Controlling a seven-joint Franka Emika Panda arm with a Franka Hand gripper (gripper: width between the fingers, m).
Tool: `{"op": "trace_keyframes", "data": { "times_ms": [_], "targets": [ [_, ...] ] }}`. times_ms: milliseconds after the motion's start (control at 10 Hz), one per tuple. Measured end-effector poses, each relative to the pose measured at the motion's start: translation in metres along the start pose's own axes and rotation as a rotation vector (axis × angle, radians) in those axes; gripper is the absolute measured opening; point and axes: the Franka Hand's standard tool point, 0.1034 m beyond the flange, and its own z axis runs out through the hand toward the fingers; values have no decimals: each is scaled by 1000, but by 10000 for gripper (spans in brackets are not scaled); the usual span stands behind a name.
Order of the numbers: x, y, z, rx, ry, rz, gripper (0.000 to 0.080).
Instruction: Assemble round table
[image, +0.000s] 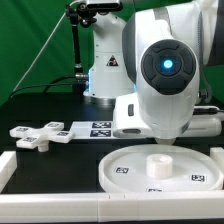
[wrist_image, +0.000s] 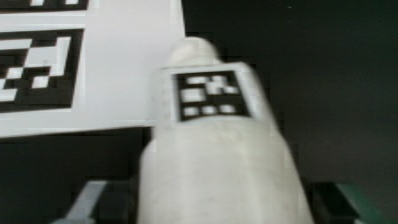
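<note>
In the wrist view my gripper (wrist_image: 217, 203) is closing on the white cylinder post (wrist_image: 214, 130). Its fingers (wrist_image: 89, 203) stand close on either side, and the post's tagged end points away over the dark table. In the exterior view the arm's big white body hides the gripper and the post. The large rimmed round disc (image: 125, 172) lies flat at the front, with a short stub (image: 160, 161) upright at its middle. The cross-shaped piece (image: 40, 135) lies flat at the exterior view's left, apart from the disc.
The marker board (image: 98, 128) lies behind the disc, beside the cross-shaped piece, and shows in the wrist view (wrist_image: 80, 60) just past the post. A white rail (image: 50, 196) runs along the table's front. The robot base (image: 105, 70) stands at the back.
</note>
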Motion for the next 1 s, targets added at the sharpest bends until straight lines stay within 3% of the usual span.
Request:
{"op": "trace_keyframes", "data": {
  "times_ms": [100, 300, 400, 700, 800, 1000],
  "targets": [
    [0, 0, 0, 0, 0, -4, 407],
    [0, 1, -3, 2, 4, -31, 407],
    [-6, 2, -13, 6, 8, -62, 407],
    [-38, 7, -74, 28, -3, -124, 407],
    [-39, 5, -84, 29, 19, -142, 409],
    [-34, 5, -81, 28, 46, -141, 409]
  ]
}}
